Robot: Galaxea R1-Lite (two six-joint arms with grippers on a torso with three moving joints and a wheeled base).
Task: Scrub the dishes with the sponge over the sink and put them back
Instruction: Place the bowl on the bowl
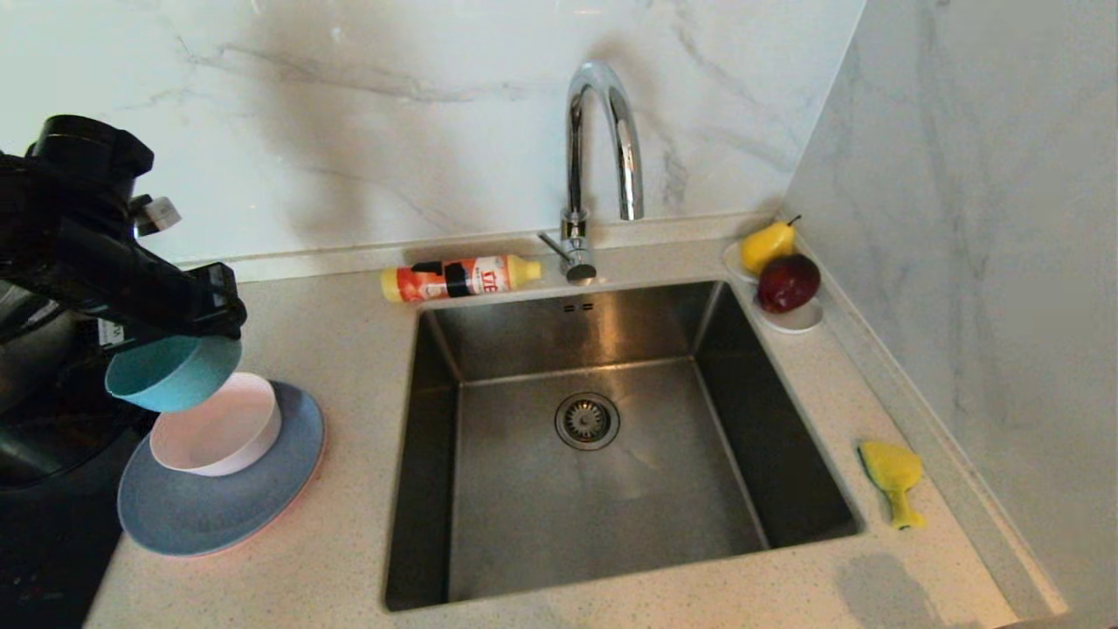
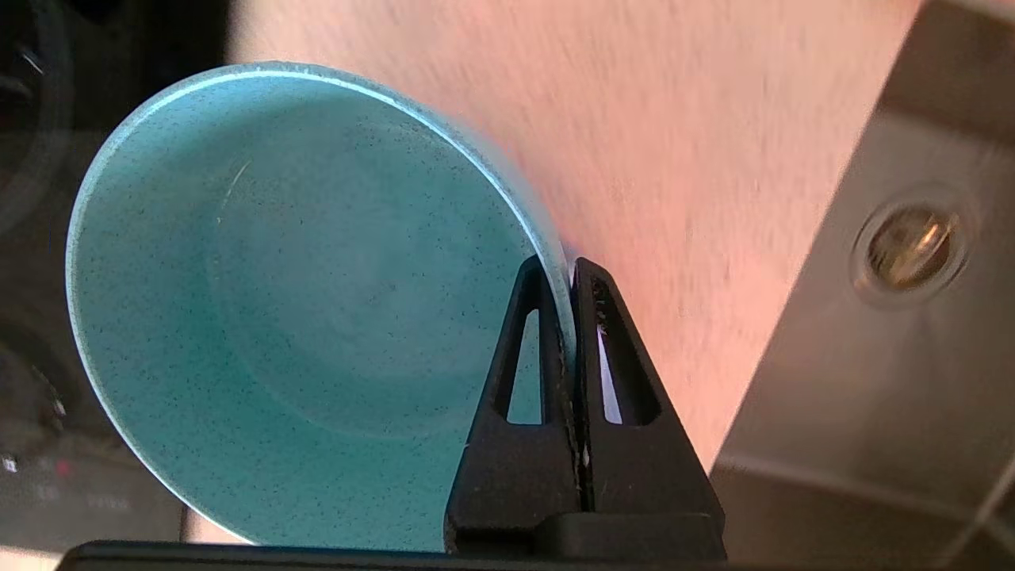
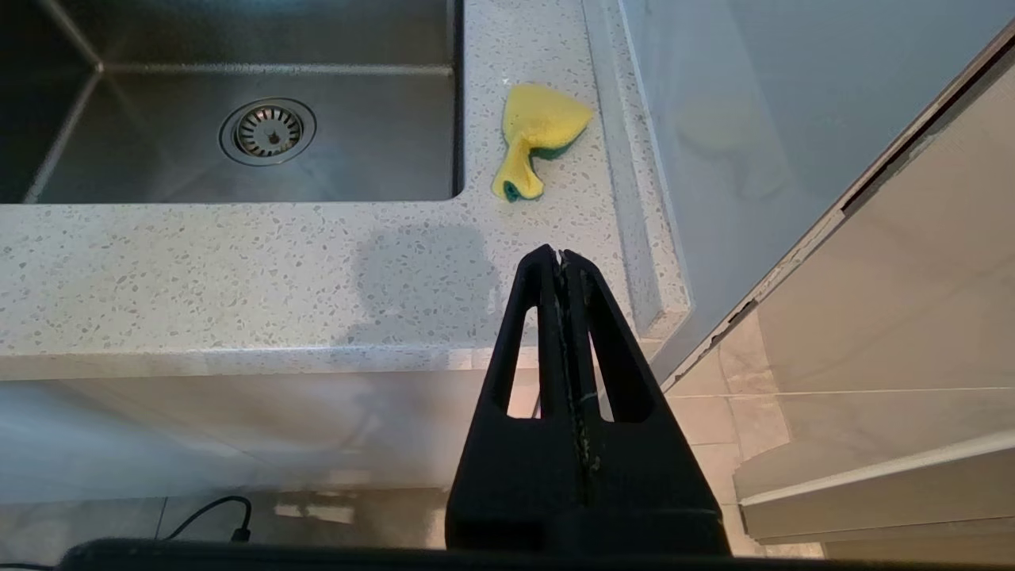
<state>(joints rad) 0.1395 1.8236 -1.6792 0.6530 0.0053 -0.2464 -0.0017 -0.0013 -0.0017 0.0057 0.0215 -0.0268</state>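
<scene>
One arm working: the left gripper (image 2: pixel 572 274) is clamped on the teal bowl (image 1: pixel 173 371) by its rim, lifted just above the stack, likely bound for the sink (image 1: pixel 594 437).
Right gripper (image 3: pixel 561 258): pinched together, empty, parked short of the counter edge.
Stack: pale pink bowl (image 1: pixel 218 425) on the grey-blue plate (image 1: pixel 218 507); the pink plate beneath is almost entirely hidden.
Sponge (image 1: pixel 891 476): on the counter right of the sink, untouched.
Hidden: the bowl's gripped rim, in the head view.

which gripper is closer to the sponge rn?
Right. The right gripper hangs shut just off the counter edge near the sponge; the left gripper holds the teal bowl across the sink.
</scene>
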